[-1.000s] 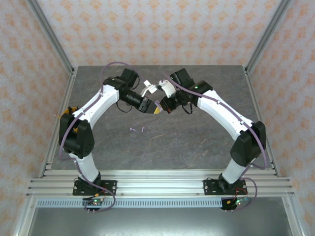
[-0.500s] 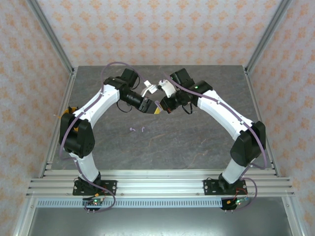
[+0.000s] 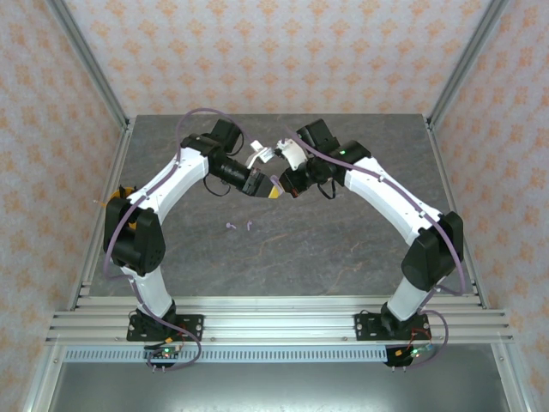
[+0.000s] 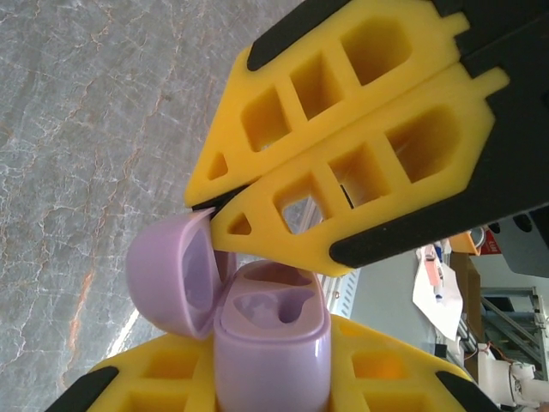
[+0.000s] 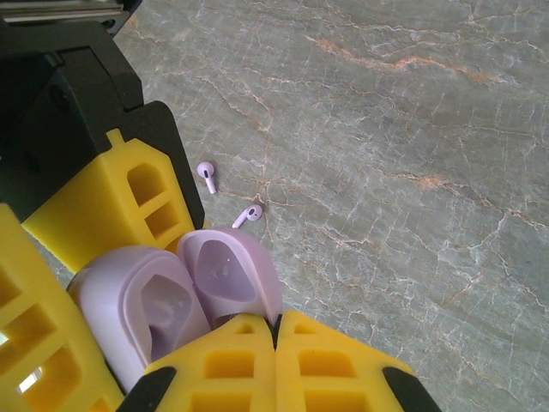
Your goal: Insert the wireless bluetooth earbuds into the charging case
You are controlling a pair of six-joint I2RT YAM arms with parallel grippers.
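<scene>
— Two lilac earbuds (image 5: 249, 215) lie loose on the tabletop (image 5: 412, 129), close to each other and apart from the case. Why are they not inside it?
— I think the case is only being made ready. The left gripper (image 4: 266, 390) is clamped on the body of the lilac charging case (image 4: 279, 339) and holds it above the tabletop. The sockets are uncovered and both are empty.
— And the right gripper (image 5: 276, 330)?
— Its two fingers are pressed together with nothing between them. The joined tips touch the rim of the hinged lid (image 4: 167, 275). My judgement is that they hold the lid back, so that it does not fall closed.
— What is the case like?
— It is smooth, glossy plastic, rounded like a pebble. The lid is a hollow dome, and the body has two moulded hollows for the earbuds. The earbuds are tiny, each with a round head and a thin stem, so I expect they slip easily. The gripper fingers are yellow, with open lattice cells, and they look stiff. The tabletop is flat, grey like stone, with pale and rusty veins.
</scene>
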